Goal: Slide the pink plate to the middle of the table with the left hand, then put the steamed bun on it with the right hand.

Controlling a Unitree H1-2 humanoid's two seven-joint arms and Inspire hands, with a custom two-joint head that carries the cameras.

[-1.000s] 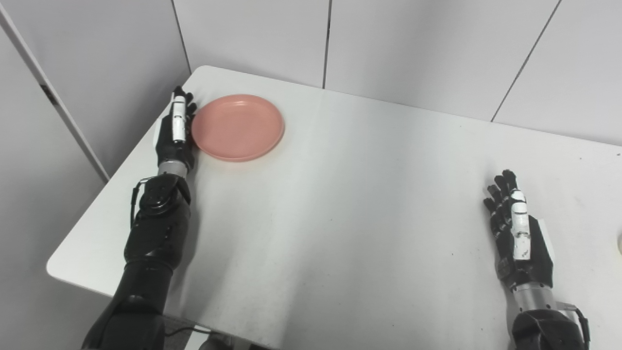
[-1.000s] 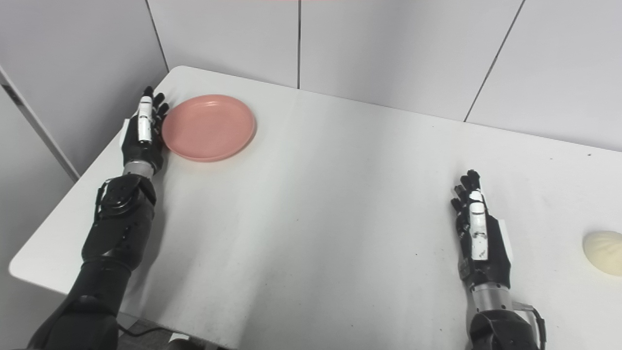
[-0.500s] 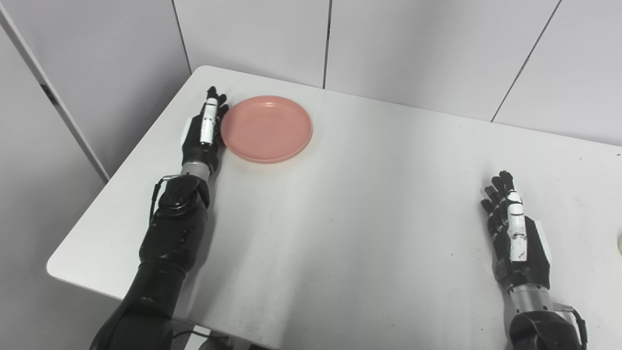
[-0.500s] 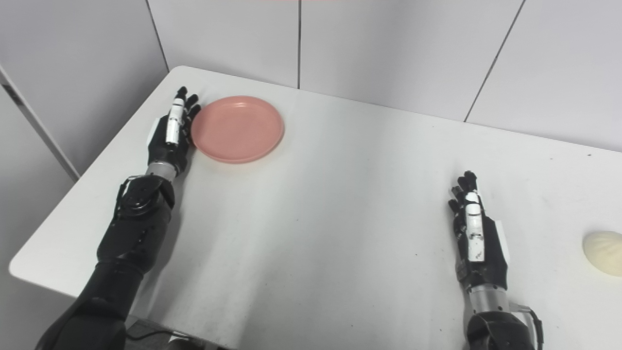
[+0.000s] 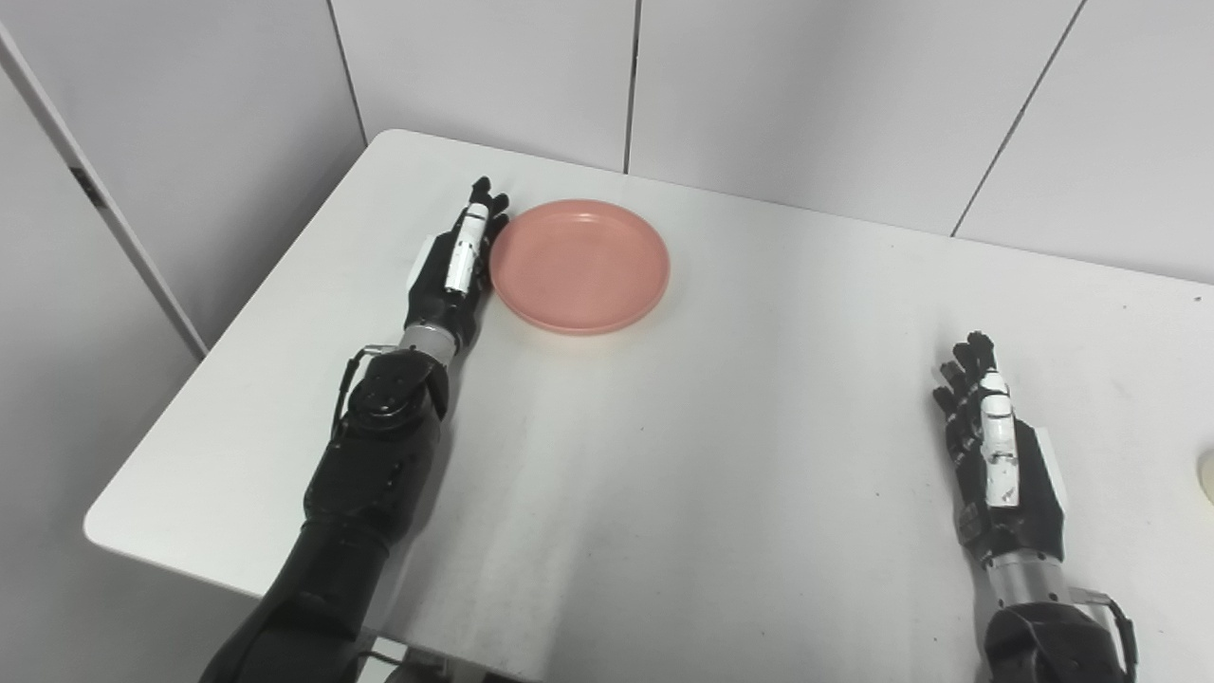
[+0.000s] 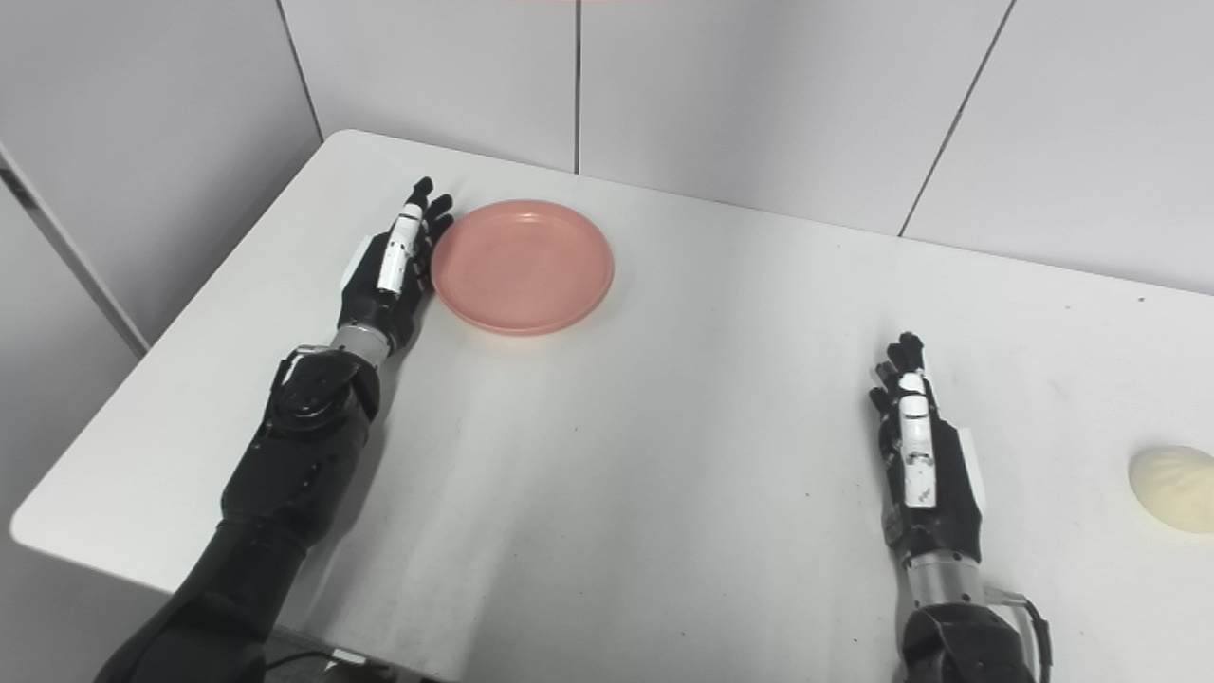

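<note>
Left eye view: pink plate [image 5: 579, 265] left of centre on table [image 5: 664, 455]; left robot hand [image 5: 455, 270] flat, fingers straight, edge touching plate's left rim.

Right eye view: right robot hand [image 6: 922, 465] spread, empty, near right; steamed bun [image 6: 1172, 488] right of it, apart.

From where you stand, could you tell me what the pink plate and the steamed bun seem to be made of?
Pink plate: probably plastic or melamine, judging by its even matte colour and thin raised rim. Steamed bun: looks like soft pale dough, matte and faintly pleated; real or replica, I cannot tell.
</note>
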